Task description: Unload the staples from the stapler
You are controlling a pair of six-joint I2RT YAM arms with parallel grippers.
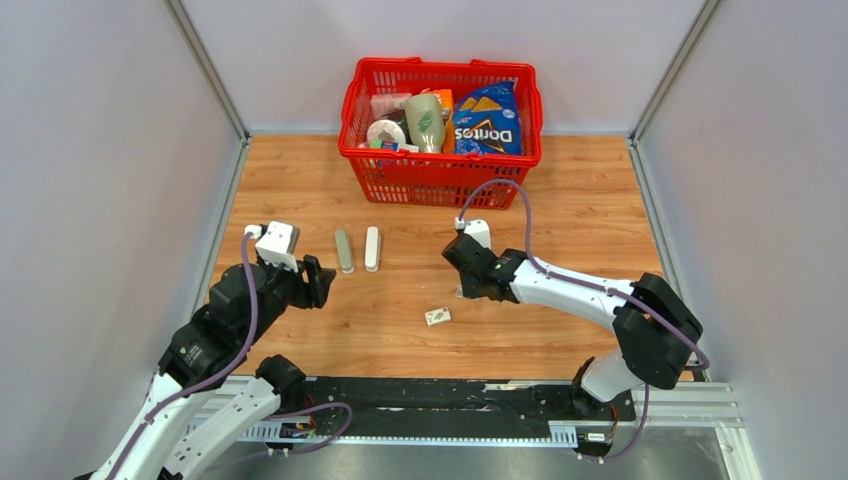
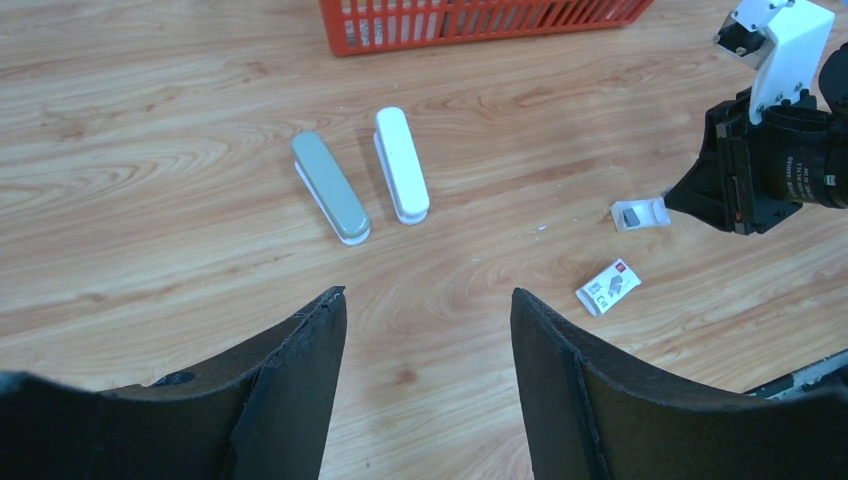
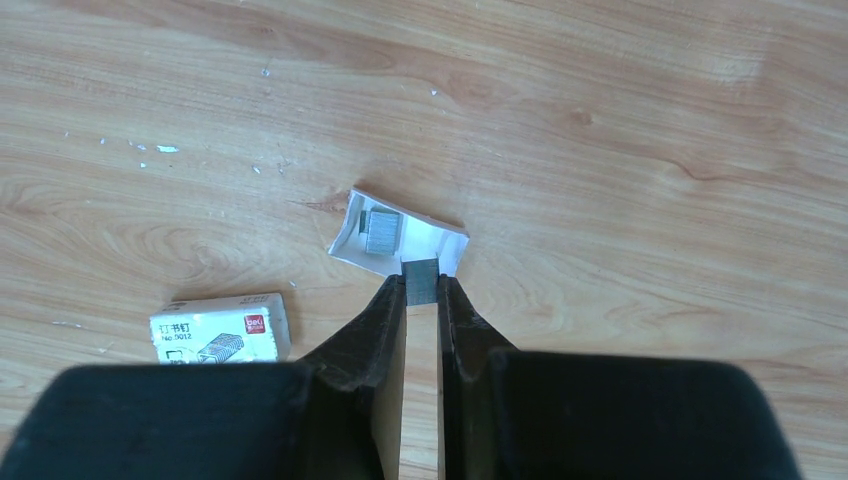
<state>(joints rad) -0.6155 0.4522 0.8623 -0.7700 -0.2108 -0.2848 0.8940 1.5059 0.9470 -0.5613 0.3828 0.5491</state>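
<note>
Stapler (image 1: pixel 372 248) closed and flat on the worktop (image 1: pixel 560 210), free of both tools.
It lies side by side with a grey-green bar (image 1: pixel 343 250), just beyond and right of the left tool (image 1: pixel 318 283), whose fingers stand apart and empty. Well to the right, the right tool (image 3: pixel 422 285) is clamped on a grey block of staples (image 3: pixel 421 275) at the near rim of a small white tray (image 3: pixel 440 240), with a staple box (image 3: pixel 220 328) nearby.
</note>
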